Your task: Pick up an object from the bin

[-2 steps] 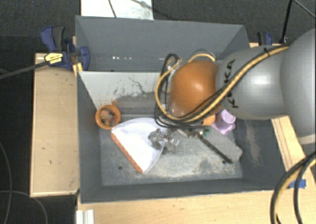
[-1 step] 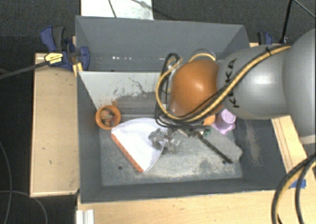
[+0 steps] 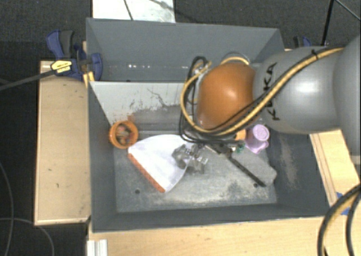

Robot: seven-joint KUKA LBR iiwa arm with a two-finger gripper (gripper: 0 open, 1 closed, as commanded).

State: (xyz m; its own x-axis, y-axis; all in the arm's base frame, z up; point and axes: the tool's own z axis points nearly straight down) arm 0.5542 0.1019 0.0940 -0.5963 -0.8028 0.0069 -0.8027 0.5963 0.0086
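- A grey metal bin [image 3: 104,193] stands among pale wooden boards, with a dark, carpet-like floor [image 3: 34,12] around. Its sloping walls are plain, and its flat bottom is scuffed and streaked with pale scratches and dust, most thickly along the back wall and the front edge.
- The silver KUKA arm [image 3: 307,97] reaches in from the right, its wrist under a rounded orange cover [image 3: 225,96] looped by black and yellow cables [image 3: 265,102].
- Nearest the tool is a flat, wedge-shaped white pad [image 3: 155,156] with an orange band along its lower left edge. It lies left of centre on the bin floor, broad at the left and tapering to a point toward the front.
- The metal gripper [image 3: 192,158] hangs low beneath the orange cover, at the right-hand edge of the white pad and overlapping that edge as seen from above. Whether it actually touches the pad cannot be told, nor whether it stands open or closed, and nothing can be made out in its grasp.
- An orange ring-shaped object [image 3: 124,134] sits by the left wall, just beyond the pad's upper left corner and well apart from the gripper.
- A small lilac cup [image 3: 259,138] rests to the right, under the arm, near a thin black rod [image 3: 246,169] that slants across the floor toward the front right.
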